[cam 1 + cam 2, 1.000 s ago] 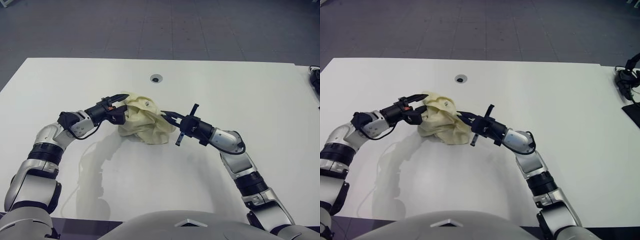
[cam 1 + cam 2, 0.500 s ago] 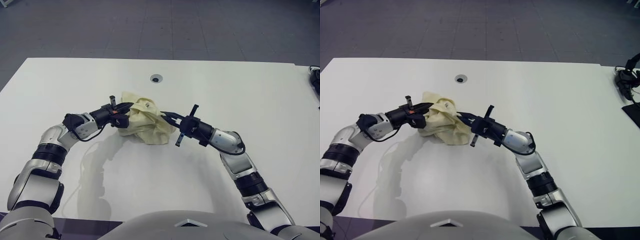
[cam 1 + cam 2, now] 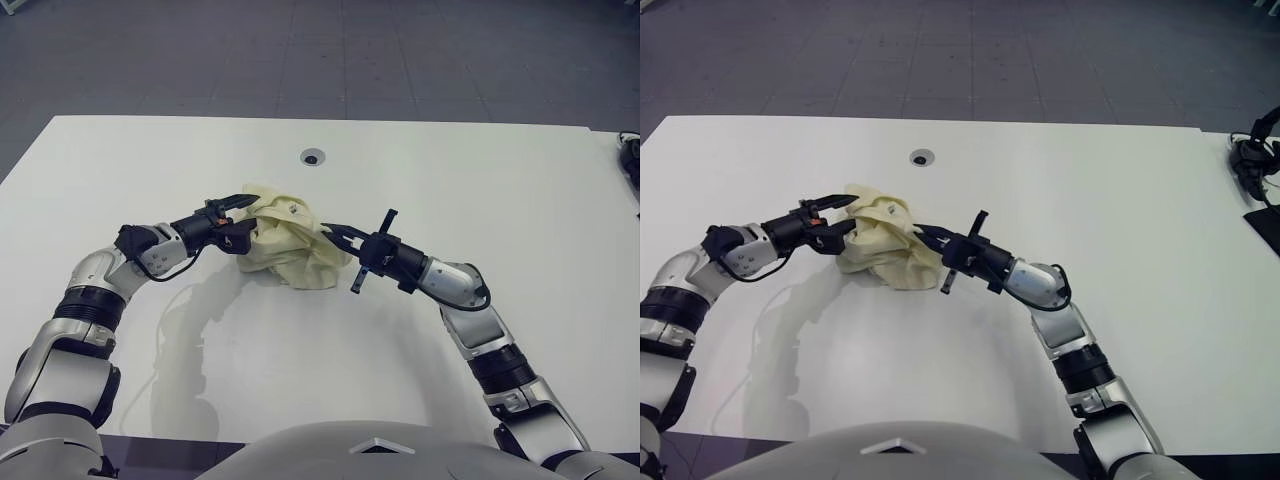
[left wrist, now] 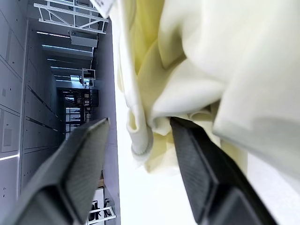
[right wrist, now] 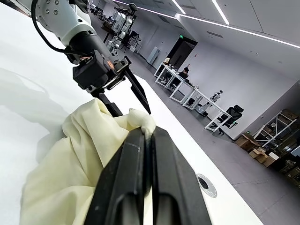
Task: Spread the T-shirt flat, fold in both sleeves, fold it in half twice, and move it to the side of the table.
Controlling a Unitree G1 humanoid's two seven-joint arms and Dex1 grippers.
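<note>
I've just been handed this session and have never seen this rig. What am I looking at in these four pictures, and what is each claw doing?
This is a humanoid robot with two arms, each ending in a two-fingered claw. The two wide pictures come from cameras in its head, looking down over the arms onto a white table; both show the same scene. The other two come from a camera on each wrist, looking along that claw's fingers. A crumpled cream T-shirt lies in the middle of the table, not yet spread flat. The right claw is shut on a fold of it. The left claw is open, with its fingers on either side of a rolled hem. Beyond the shirt there is a small round cable hole in the table.
</note>
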